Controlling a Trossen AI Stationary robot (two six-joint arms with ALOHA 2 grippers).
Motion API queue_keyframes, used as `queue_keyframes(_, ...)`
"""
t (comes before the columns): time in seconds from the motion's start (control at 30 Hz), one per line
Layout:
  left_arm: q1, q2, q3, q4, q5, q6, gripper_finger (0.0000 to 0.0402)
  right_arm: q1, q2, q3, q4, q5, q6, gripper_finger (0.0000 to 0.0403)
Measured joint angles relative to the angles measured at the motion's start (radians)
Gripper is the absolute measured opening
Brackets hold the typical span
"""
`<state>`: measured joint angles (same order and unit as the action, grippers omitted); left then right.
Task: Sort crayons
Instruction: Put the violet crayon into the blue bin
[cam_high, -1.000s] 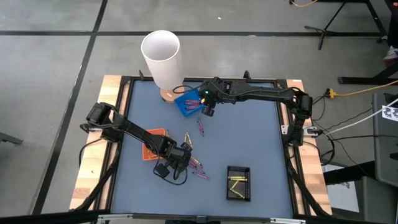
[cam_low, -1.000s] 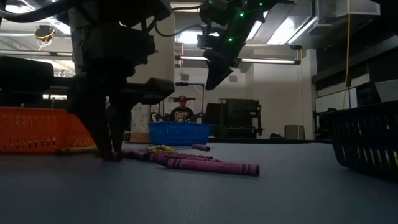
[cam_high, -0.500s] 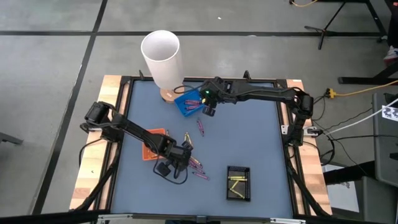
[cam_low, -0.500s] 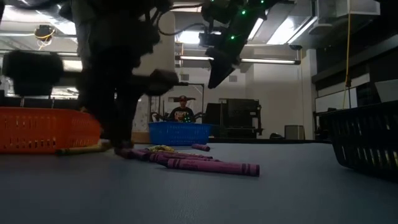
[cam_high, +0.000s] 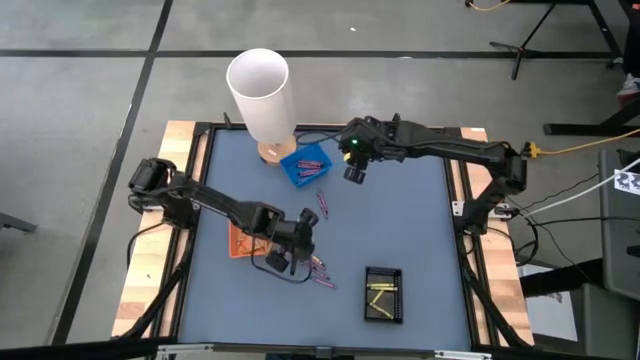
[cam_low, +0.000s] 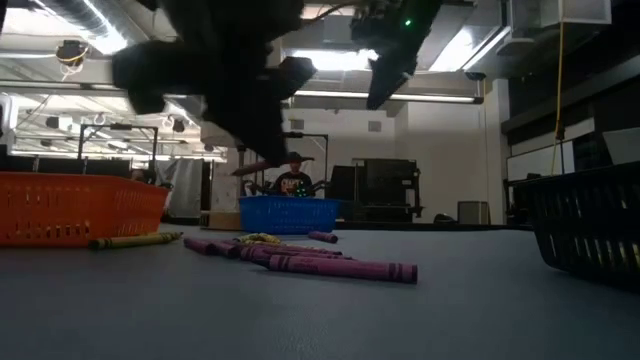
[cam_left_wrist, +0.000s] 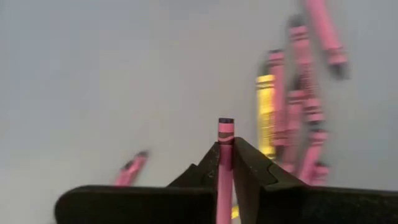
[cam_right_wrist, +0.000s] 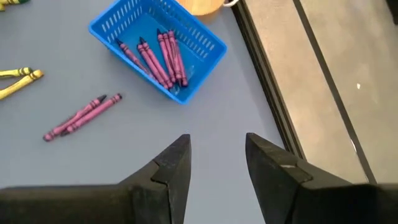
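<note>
The left arm reaches from the frame's left edge toward centre, its left gripper (cam_left_wrist: 225, 163) raised and clamped on a pink crayon (cam_left_wrist: 225, 155). The right arm stretches across the upper frame, its right gripper (cam_right_wrist: 216, 155) hanging spread.

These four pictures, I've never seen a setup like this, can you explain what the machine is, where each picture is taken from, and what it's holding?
It is a robot with two dark arms at a table, sorting crayons by colour. One picture looks straight down on the table, one looks level across it, and two come from cameras on the arms' wrists.

On the table lie loose purple crayons and three small trays: a blue tray with purple crayons in it, an orange tray and a black tray with yellow ones. A white tube stands at the far edge.

The left gripper, raised above the loose pile, is shut on one pink crayon. The right gripper is open, holds nothing, and hangs beside the blue tray.
</note>
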<state>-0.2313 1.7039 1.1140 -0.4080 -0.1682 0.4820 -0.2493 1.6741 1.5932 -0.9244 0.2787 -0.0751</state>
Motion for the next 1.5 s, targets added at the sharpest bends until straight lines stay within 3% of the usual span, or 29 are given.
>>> queue_keyframes(0.2,0.097,-0.001,0.023,0.033,-0.059,0.0,0.0012,0.0,-0.057,0.0,-0.103,0.0,0.002,0.0152)
queue_keyframes(0.57,0.32,-0.002,0.036,0.157,-0.062,-0.006,0.0012,0.0,-0.135,0.0,-0.272,-0.002,0.101,0.0152)
queue_keyframes(0.93,0.514,-0.002,0.036,0.174,-0.06,-0.008,0.0012,0.0,-0.144,0.0,-0.3,-0.025,0.131,0.0152)
queue_keyframes(1.23,0.594,-0.002,0.036,0.175,-0.058,-0.08,0.0017,0.001,-0.144,0.0,-0.297,-0.089,0.131,0.0152)
queue_keyframes(1.5,0.607,-0.002,0.035,0.174,-0.054,-0.109,0.0074,0.001,-0.144,0.0,-0.297,-0.089,0.131,0.0152)
